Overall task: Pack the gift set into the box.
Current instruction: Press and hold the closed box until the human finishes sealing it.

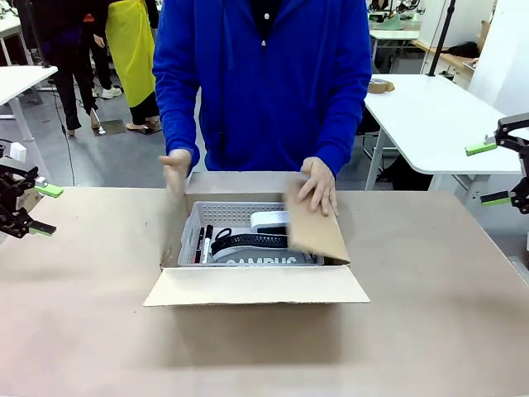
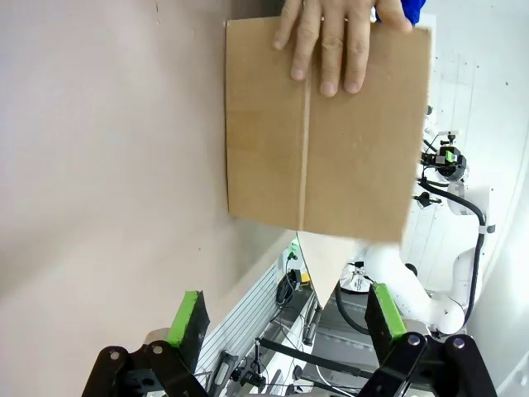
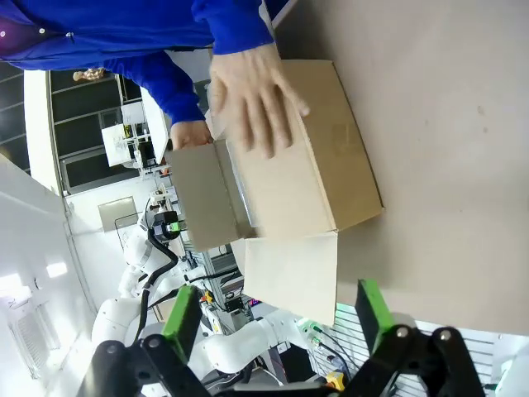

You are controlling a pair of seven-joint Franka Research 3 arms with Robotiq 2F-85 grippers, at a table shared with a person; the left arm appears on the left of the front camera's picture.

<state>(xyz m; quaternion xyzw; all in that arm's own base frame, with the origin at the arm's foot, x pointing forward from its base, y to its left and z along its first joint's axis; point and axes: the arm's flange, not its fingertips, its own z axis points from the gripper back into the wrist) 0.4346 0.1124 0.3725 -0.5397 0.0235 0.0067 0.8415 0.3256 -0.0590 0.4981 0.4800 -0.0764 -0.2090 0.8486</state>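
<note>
Gift set [image 1: 240, 241] in box [image 1: 256, 286]. Person's hand [image 1: 319, 185] folding side flap [image 1: 316, 230]. Todo: shut other flaps. L pincer [image 1: 45, 210] and R pincer [image 1: 488, 174] both apart, empty.

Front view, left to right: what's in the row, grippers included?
left gripper → free hand → pens → white box → hand on flap → right gripper

The carton [image 1: 256, 285] is plain brown, the perforated basket [image 1: 235, 213] white, the pouch [image 1: 264, 258] grey with white "CAMPUS" lettering. The pens [image 1: 202, 244] look black and red, perhaps. The person's jacket [image 1: 273, 91] is blue and the worktop [image 1: 91, 331] tan. The left pincer [image 1: 45, 210] and right pincer [image 1: 488, 174] are black with green pads.
</note>
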